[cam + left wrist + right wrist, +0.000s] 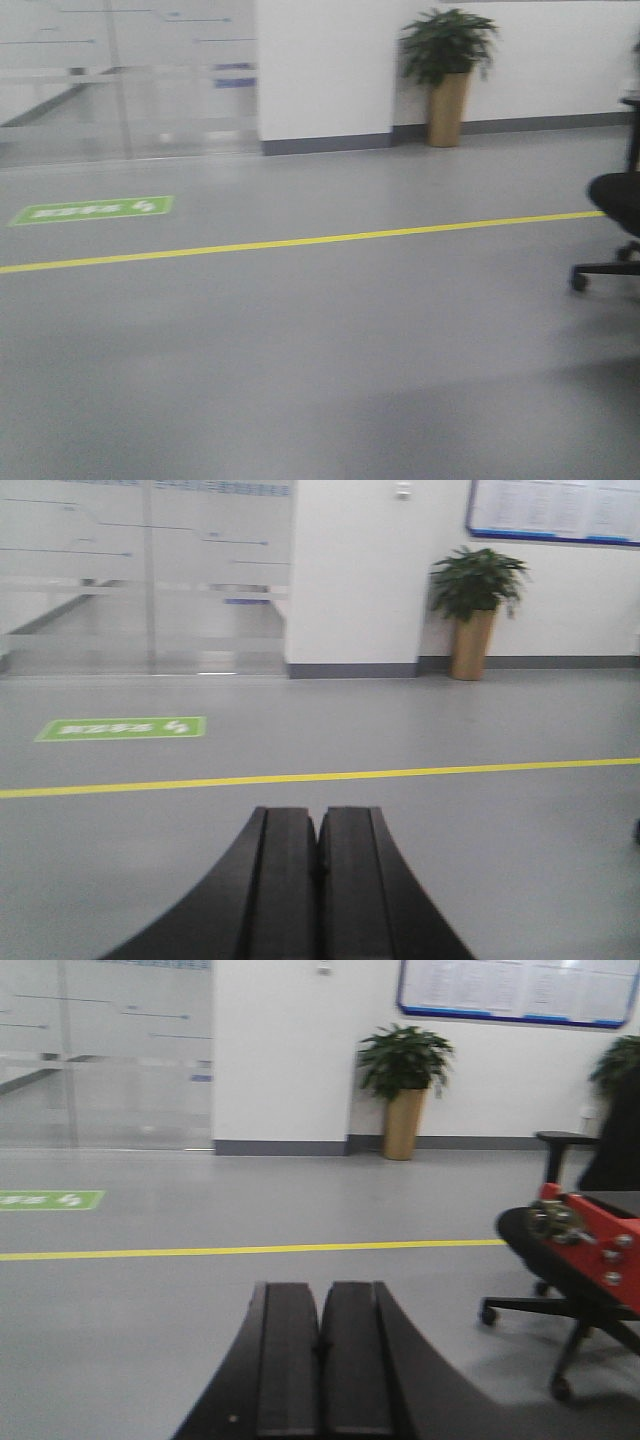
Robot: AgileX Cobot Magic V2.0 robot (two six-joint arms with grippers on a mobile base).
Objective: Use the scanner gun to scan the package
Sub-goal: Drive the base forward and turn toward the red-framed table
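Left gripper [318, 818] and right gripper [322, 1295] both have matte black fingers [285, 880], flat-topped with outward-curving sides.

A smooth grey floor [320, 380] is carrying everything here. A yellow line [300, 241] is running across it from left to right. A green marking [92, 210] is lying beyond the line at left, a potted plant [448, 110] is standing by the far wall, and an office chair [612, 268] is resting on castors at right.

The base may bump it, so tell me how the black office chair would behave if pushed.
The office chair would probably roll rather than tip: it stands on casters on smooth grey floor. Its splayed legs likely keep it steady. Pushed off-centre, it may swivel.
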